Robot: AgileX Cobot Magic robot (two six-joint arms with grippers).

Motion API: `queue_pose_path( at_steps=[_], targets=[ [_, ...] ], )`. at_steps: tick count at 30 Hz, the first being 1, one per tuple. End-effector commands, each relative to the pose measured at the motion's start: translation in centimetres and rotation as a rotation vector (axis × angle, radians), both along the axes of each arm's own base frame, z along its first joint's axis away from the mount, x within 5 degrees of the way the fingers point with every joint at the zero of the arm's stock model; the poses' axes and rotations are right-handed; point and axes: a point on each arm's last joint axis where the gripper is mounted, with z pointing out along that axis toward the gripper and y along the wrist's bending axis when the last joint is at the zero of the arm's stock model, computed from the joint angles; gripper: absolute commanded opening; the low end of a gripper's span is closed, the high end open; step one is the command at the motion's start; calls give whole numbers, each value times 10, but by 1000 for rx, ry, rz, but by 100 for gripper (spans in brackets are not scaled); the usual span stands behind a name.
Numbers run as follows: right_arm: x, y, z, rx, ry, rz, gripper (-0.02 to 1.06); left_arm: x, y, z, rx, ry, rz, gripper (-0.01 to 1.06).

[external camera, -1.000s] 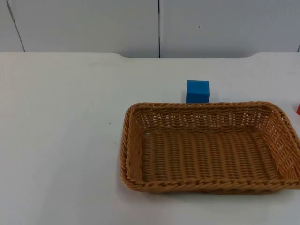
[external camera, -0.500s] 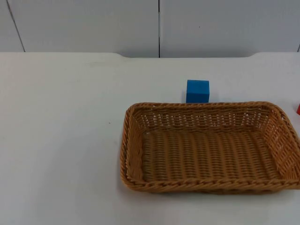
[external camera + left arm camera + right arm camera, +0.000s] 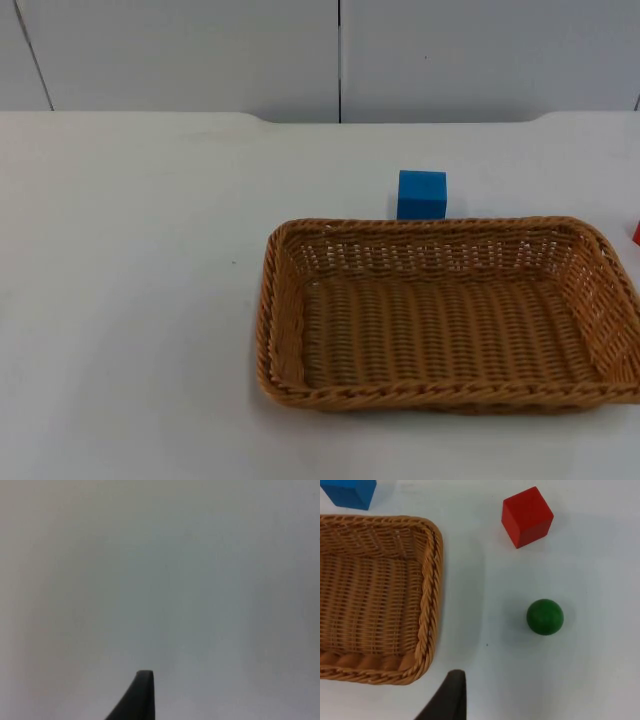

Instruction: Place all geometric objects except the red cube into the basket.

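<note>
1. The wicker basket [image 3: 440, 310] sits on the white tabletop [image 3: 130, 300], with nothing lying on its woven floor.
2. The blue cube [image 3: 421, 194] stands on the tabletop just beyond the basket's far rim, close to it; whether it touches the weave cannot be told.
3. A sliver of the red cube [image 3: 636, 233] shows at the right edge of the top view, beside the basket's far right corner.
4. The right hand [image 3: 451, 700] hangs above the tabletop just outside one of the basket's [image 3: 375, 595] short sides, near a corner of its rim. One black fingertip shows; whether this hand is released or clenched cannot be told.
5. Ahead of the right hand and off to one side lies the green ball [image 3: 545, 616], on the bare tabletop [image 3: 590, 580] and well apart from the basket's rim.
6. Farther ahead of the right hand than the ball stands the red cube [image 3: 527, 516], apart from both the ball and the basket.
7. Farthest ahead of the right hand, past the basket's long rim, a part of the blue cube [image 3: 349, 492] is visible.
8. The left hand [image 3: 137, 697] waits over a plain pale surface, with one dark fingertip in sight. Its state, released or clenched, cannot be told.
</note>
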Motion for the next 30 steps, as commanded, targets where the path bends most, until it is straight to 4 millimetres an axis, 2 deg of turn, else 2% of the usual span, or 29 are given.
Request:
queue_pose_path(
  at_steps=[1,3,6,7,9,13,14,19,20,25,26,30],
  targets=[
    [0,-1,3,-3,-14,3,105,7,-3,2,-20,-2,-19,105],
    [0,-1,3,-3,-14,3,105,15,-4,1,-31,14,-34,105],
    [1,-1,3,-6,-16,3,105,40,-8,-1,-74,45,-74,105],
    [1,-1,3,-6,-16,3,105,40,-8,-1,-74,45,-74,105],
    [1,-1,3,-6,-16,3,105,60,-14,-3,-100,75,-123,104],
    [1,-1,3,-6,-18,3,105,105,-44,-20,-104,174,-239,98],
    [1,-1,3,-6,-18,3,105,105,-44,-20,-104,174,-239,98],
    [1,-1,3,-9,-18,3,105,167,-108,-35,-97,220,-385,98],
    [1,-1,3,-9,-18,3,105,167,-108,-35,-97,220,-385,98],
    [1,-1,3,-12,-22,3,105,229,-173,-51,-6,256,-441,98],
    [1,-1,3,-12,-22,3,105,229,-173,-51,-6,256,-441,98],
    [1,-2,-4,-20,-17,4,105,265,-221,-70,37,287,-458,98]
  ],
)
